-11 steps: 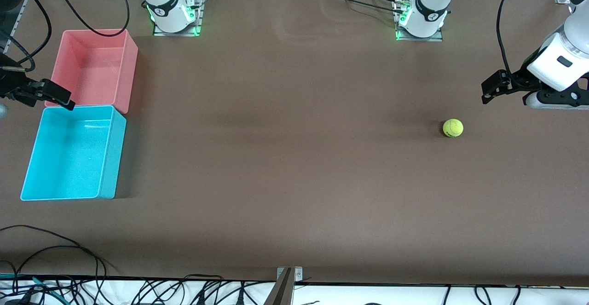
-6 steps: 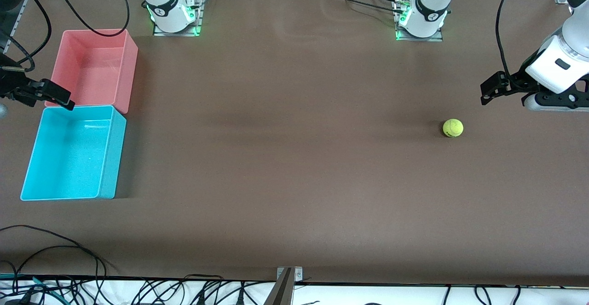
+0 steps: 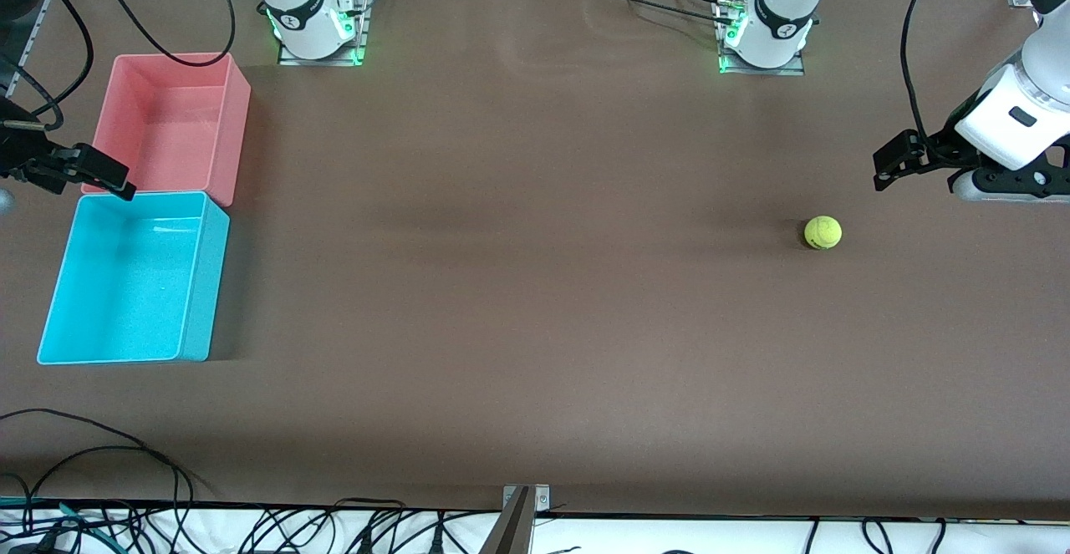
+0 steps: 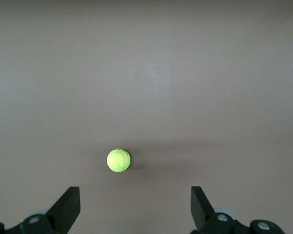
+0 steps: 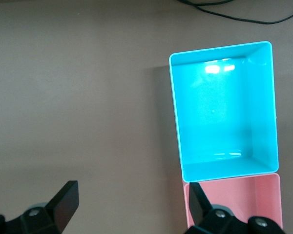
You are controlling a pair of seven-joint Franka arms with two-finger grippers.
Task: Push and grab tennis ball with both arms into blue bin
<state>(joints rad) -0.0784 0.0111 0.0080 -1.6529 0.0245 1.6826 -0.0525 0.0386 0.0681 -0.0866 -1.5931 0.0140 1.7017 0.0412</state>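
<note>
We see the left gripper [image 3: 888, 168] wide open, empty, near the ball [image 3: 822, 232], right gripper [image 3: 104, 180] open, empty, over the bins' [image 3: 196, 287] meeting edge

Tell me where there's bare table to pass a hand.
Bare brown table runs between the blue bin and the tennis ball. Crowded only at the right arm's end, where the pink bin touches the blue one.
</note>
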